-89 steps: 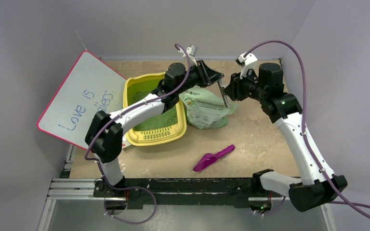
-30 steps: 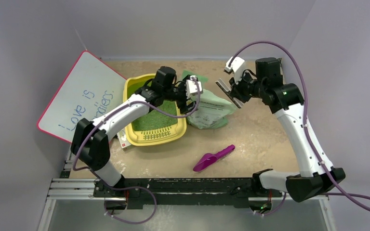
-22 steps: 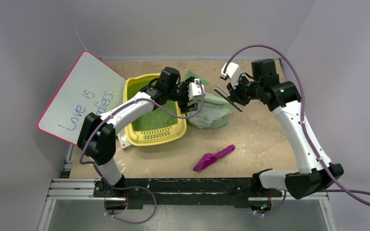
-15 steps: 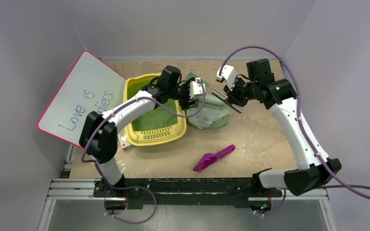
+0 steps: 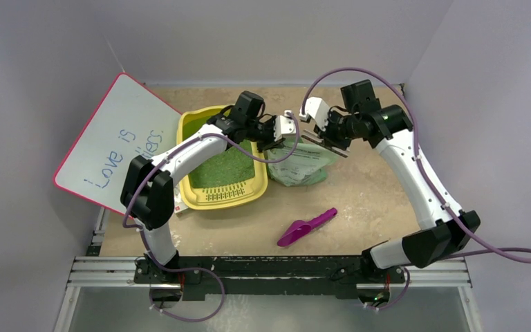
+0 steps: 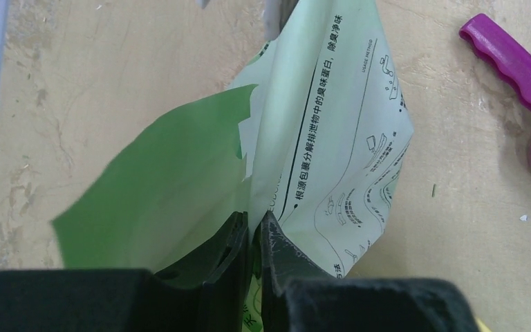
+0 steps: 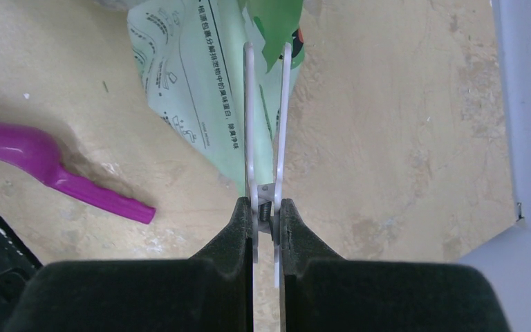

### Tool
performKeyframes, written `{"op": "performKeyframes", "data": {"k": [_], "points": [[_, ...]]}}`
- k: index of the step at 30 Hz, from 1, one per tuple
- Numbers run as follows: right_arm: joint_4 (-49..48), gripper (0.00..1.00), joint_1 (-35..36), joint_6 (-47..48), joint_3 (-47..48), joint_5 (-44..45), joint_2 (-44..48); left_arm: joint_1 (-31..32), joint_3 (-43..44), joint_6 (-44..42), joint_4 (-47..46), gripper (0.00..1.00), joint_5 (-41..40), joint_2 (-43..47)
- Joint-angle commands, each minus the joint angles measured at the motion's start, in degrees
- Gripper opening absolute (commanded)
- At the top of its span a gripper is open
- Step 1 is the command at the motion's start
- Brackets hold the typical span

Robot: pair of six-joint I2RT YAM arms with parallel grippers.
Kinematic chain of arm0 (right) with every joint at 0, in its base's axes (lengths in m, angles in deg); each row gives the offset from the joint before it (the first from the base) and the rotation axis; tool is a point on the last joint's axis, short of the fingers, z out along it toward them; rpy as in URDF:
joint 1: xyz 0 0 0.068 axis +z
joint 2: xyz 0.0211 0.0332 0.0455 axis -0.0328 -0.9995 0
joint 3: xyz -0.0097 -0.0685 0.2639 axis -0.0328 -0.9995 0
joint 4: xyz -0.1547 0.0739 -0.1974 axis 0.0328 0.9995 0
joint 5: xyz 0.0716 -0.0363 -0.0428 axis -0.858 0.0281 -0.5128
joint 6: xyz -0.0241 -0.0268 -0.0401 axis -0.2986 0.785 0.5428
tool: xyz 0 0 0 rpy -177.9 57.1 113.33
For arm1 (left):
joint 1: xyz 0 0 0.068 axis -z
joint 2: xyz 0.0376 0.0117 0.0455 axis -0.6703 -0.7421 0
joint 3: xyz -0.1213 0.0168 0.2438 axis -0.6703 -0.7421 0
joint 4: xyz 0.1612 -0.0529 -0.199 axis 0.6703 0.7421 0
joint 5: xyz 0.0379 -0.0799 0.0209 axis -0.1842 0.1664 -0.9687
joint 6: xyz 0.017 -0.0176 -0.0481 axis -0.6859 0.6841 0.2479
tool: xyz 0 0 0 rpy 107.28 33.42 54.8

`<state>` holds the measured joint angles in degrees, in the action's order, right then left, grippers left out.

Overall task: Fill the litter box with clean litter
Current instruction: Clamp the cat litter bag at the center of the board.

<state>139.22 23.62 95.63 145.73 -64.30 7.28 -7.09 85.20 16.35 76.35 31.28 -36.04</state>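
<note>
Lying nearest the arm bases on the sandy bench (image 5: 380, 200), the purple scoop (image 5: 307, 227) rests alone, well apart from both tools. Past it to the left sits the yellow litter box (image 5: 256, 192), its slotted grate strip at the near end. The clean litter (image 5: 227, 168) lies inside as a green layer over the floor of the tray. Just right of the tray, close against its right rim, is the pale green printed bag (image 5: 297, 166).

The left tool (image 6: 251, 225) is pinching the bag's upper edge. In the left wrist view its two dark fingers (image 6: 276, 252) are pressed together on the thin sheet, with the darker green inner face of the jagged mouth spreading to the left. The right tool (image 7: 266, 207) hovers over the bag's far right part, its fingers clamped on a narrow two-bladed metal piece (image 7: 248, 117). The tips of that piece point at the bag's green flap; whether the blades touch it I cannot tell.

Leaning against the left wall, beside the tray, stands a white board (image 5: 110, 131) with a pink edge and blue handwriting.
</note>
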Motion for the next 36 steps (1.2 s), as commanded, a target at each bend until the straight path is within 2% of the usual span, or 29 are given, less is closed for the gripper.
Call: {"op": "performKeyframes", "data": {"k": [1,19,36], "points": [[2.13,0.0,0.32,4.76,2.58,1.36,-0.99,-0.75,1.53,2.72,-0.3,0.1,2.61,-0.05],[5.3,0.0,0.85,12.28,3.24,-0.42,-4.55,-2.44,0.47,7.1,-4.54,0.02,7.08,0.62],[5.0,0.0,2.3,11.95,3.14,0.16,-7.46,-3.26,-3.51,11.28,-11.44,0.0,10.02,2.51]]}}
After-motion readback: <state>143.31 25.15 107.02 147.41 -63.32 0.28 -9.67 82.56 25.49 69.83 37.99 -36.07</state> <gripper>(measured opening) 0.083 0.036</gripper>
